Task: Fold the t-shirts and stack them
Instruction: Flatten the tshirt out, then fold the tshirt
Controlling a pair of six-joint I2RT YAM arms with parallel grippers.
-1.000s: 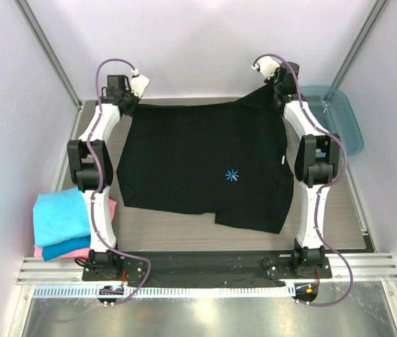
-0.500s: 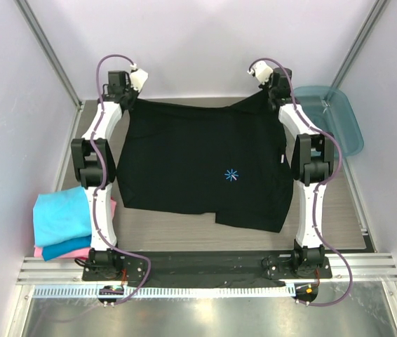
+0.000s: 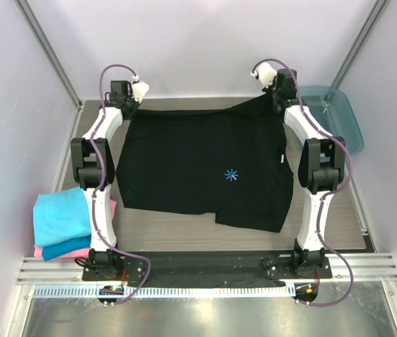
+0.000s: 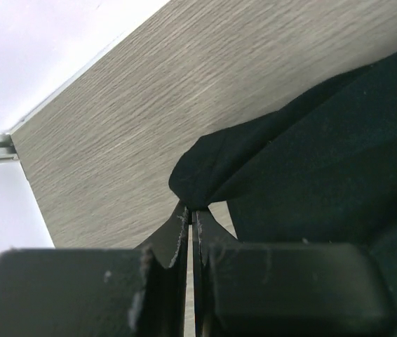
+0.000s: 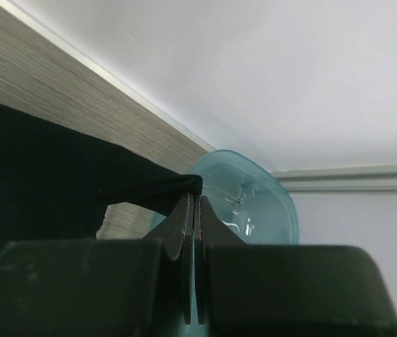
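Across the middle of the frame the black t-shirt (image 3: 198, 168) lies spread on the worktop (image 3: 163, 235), its two upper corners pinched. The left gripper (image 4: 188, 210) is clamped tight on a bunched corner at upper left, and the right gripper (image 5: 193, 200) is closed on the other, raised just left of the teal tray (image 5: 254, 203). Gripping both at once looks meant to hold that edge taut for a fold toward the bottom, while the folded tees (image 3: 62, 221) sit stacked at lower left, out of the way.

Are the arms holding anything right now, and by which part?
Both hold the large black cloth t-shirt: the left tool pinches its far left corner, the right tool its far right corner.
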